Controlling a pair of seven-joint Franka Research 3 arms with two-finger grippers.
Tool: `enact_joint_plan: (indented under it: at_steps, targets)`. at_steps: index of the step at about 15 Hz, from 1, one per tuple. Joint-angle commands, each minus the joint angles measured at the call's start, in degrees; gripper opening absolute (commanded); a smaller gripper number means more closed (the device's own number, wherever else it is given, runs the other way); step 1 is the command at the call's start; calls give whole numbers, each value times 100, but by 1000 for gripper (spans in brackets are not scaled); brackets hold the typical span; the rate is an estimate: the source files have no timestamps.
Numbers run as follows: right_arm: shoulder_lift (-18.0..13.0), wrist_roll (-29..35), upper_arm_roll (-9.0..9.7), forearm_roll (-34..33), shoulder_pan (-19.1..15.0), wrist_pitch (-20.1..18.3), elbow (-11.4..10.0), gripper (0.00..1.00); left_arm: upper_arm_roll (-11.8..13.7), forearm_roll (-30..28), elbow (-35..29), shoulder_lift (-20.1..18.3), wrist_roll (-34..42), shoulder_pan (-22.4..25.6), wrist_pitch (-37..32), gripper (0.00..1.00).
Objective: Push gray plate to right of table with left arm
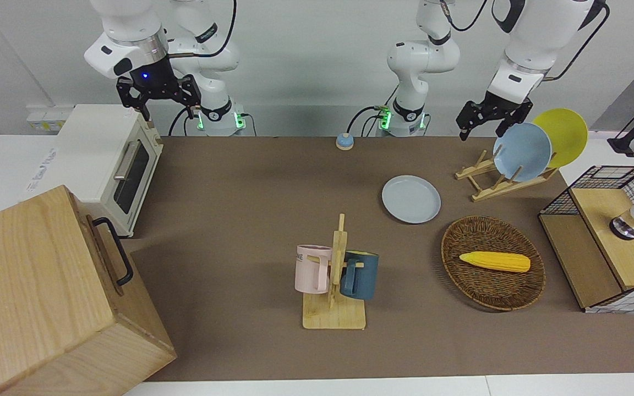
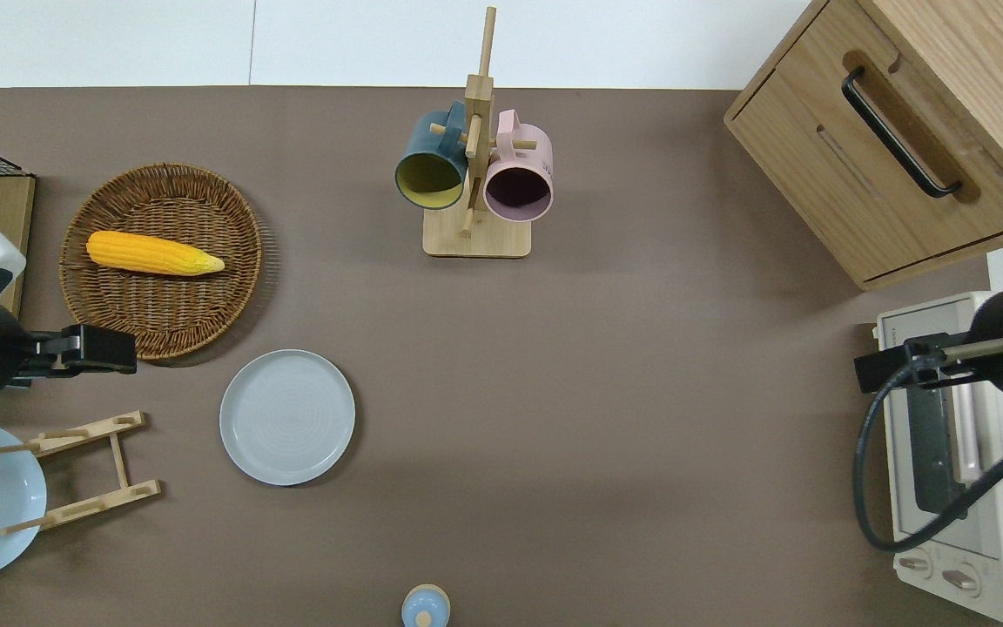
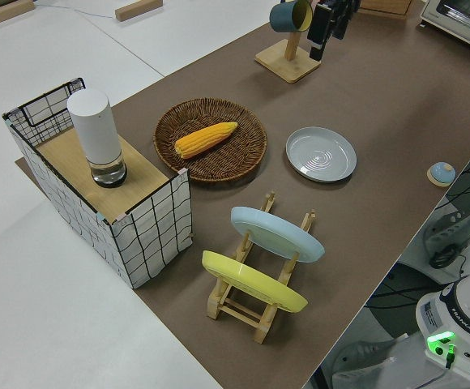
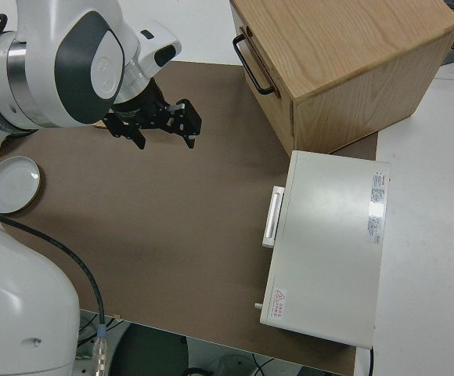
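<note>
The gray plate [image 1: 411,199] [image 2: 287,417] [image 3: 321,154] lies flat on the brown table [image 1: 240,220] and is bare. It is nearer to the robots than the wicker basket, and the wooden dish rack stands beside it toward the left arm's end. My left gripper [image 1: 481,133] [image 2: 88,350] hangs open and holds nothing. It is up in the air over the gap between basket and rack, apart from the plate and toward the left arm's end of it. My right gripper [image 1: 168,114] [image 4: 164,141] is open and the right arm is parked.
A wicker basket [image 2: 162,305] holds a corn cob [image 2: 153,252]. The dish rack [image 1: 501,181] carries a sky-blue and a yellow plate. A mug rack [image 2: 475,174] with two mugs stands mid-table. A wooden cabinet [image 1: 47,297], a toaster oven [image 1: 113,159], a wire crate [image 1: 603,236] and a small blue knob [image 1: 344,141] ring the table.
</note>
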Motion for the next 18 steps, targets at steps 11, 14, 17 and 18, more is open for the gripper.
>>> enact_joint_plan:
  at_steps: [11,14,17,18]
  targets:
    - [-59,-46,0,12,-7,-33,-24,996,-80,54,18,-84,-77,-65,-79,995]
    - [-59,-46,0,11,-7,-33,-24,996,-98,-42,-78,-163,-69,-74,-88,995]
    - [-59,-46,0,12,-7,-33,-24,996,-98,-113,-306,-260,-68,-82,-97,995]
    - [-59,-46,0,12,-7,-33,-24,996,-98,-113,-473,-269,-42,-82,-97,995]
